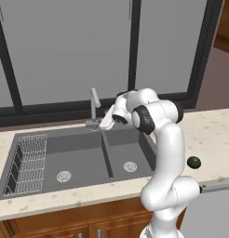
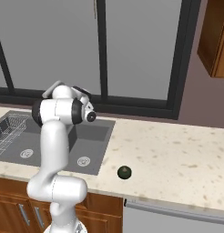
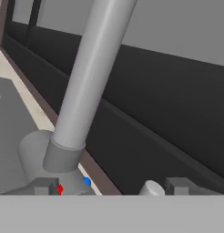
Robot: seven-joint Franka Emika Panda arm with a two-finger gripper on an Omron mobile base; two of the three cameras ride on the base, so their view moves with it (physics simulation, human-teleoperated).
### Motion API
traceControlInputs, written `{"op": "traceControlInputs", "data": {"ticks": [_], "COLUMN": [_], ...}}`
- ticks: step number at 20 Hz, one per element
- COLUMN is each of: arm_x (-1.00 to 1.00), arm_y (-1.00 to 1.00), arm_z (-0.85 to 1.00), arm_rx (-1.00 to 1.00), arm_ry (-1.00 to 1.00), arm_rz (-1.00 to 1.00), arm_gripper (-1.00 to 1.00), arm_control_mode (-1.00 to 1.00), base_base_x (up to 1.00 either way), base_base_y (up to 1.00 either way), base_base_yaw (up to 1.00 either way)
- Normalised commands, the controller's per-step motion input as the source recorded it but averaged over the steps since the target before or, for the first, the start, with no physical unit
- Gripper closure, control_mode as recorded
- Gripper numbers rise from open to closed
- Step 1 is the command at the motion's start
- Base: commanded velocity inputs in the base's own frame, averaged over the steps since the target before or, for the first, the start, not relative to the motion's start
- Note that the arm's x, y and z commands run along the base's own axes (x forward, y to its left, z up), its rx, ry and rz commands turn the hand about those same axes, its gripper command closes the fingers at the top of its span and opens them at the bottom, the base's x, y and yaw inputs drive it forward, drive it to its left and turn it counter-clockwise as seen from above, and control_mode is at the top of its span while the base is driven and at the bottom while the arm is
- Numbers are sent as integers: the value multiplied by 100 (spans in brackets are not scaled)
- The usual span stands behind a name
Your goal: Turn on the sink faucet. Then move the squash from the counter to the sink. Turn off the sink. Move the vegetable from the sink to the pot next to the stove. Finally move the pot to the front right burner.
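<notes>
The sink [image 1: 84, 155] sits in the tabletop [image 1: 214, 135], and the faucet [image 1: 94, 104] rises behind its divider. The gripper [image 3: 109, 187] is at the faucet's base with its jaws spread, nothing held, the spout column directly ahead. The squash [image 2: 124, 172] lies to its right.

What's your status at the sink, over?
Gripper open at the base of the sink faucet, lever not yet gripped. Squash on the counter, right of the sink. Nothing in the way.
</notes>
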Motion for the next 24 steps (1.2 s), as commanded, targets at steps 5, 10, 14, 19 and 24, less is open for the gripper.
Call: {"op": "traceControlInputs", "data": {"ticks": [5,10,14,19,24], "arm_x": [23,23,7,3,5], "arm_y": [14,10,1,0,-13], "arm_z": [-3,-6,-12,-22,-44], "arm_rx": [8,8,1,-2,-1], "arm_ry": [0,0,2,6,3], "arm_rz": [0,0,-4,-1,-2], "arm_gripper": [100,100,100,100,100], "arm_control_mode": [-100,-100,-100,-100,-100], "base_base_x": [0,0,0,0,0], "base_base_y": [0,0,0,0,0], "base_base_yaw": [0,0,0,0,0]}}
